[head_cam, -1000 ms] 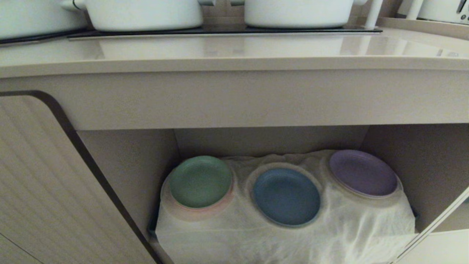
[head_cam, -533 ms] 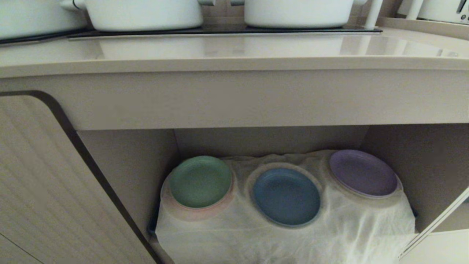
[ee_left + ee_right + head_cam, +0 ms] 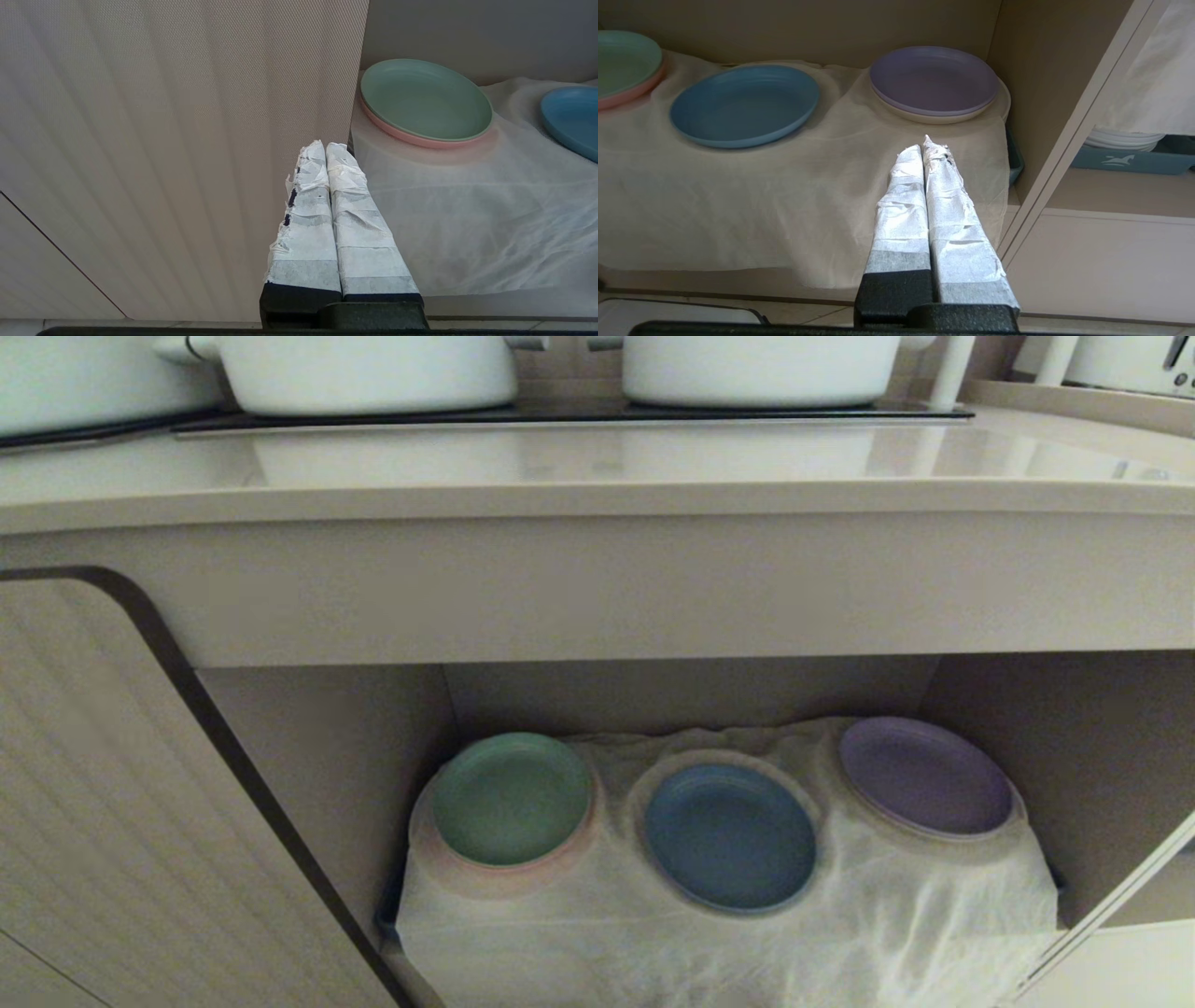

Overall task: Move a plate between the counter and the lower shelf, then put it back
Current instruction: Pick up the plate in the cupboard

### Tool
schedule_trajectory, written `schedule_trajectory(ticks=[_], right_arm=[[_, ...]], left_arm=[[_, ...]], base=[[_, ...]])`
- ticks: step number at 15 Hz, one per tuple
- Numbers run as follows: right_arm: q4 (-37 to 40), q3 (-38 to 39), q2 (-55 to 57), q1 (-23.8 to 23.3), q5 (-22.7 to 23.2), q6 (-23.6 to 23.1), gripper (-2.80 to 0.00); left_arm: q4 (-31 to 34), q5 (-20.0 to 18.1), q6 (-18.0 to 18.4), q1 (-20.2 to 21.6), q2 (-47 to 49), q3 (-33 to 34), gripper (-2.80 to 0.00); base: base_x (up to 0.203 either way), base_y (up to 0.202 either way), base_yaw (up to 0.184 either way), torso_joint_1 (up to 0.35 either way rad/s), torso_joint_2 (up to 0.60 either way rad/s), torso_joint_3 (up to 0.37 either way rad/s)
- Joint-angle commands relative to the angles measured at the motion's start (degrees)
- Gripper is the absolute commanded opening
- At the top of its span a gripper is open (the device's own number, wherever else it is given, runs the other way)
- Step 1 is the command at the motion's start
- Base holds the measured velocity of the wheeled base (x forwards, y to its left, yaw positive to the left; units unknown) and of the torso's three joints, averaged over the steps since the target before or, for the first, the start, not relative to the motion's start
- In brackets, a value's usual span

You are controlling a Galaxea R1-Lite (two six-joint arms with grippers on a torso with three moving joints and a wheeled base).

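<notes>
Three plates sitting in row on cloth (image 3: 728, 943) in lower shelf (image 3: 691, 695): plate (image 3: 730, 835) lying in middle, second plate (image 3: 511, 798) lying to its left, third plate (image 3: 924, 777) to its right, farther back. Counter (image 3: 597, 467) lying above shelf, carrying pots (image 3: 364, 371) at rear.

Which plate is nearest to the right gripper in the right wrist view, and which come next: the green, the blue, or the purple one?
1. Purple plate, just ahead of the shut right gripper, by the cabinet wall.
2. Blue plate, in the middle of the cloth.
3. Green plate, at the far end.
</notes>
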Motion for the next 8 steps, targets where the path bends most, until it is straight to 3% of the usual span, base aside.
schedule_trajectory(ticks=[1,5,8], right_arm=[[-0.05,0.0,3.06,0.04,0.01,-0.31,-2.8],[-2.64,-0.12,10.85,0.05,0.14,-1.46,-2.8],[-8.69,-0.49,18.89,0.06,0.41,-2.81,-2.8]], left_arm=[[-0.02,0.04,-0.04,0.02,0.0,0.0,-2.8],[-0.02,0.04,-0.04,0.02,0.0,-0.09,-2.8],[-0.02,0.04,-0.04,0.02,0.0,0.0,-2.8]], base=[[0.0,0.0,0.0,0.0,0.0,0.0],[0.0,0.0,0.0,0.0,0.0,0.0],[0.0,0.0,0.0,0.0,0.0,0.0]])
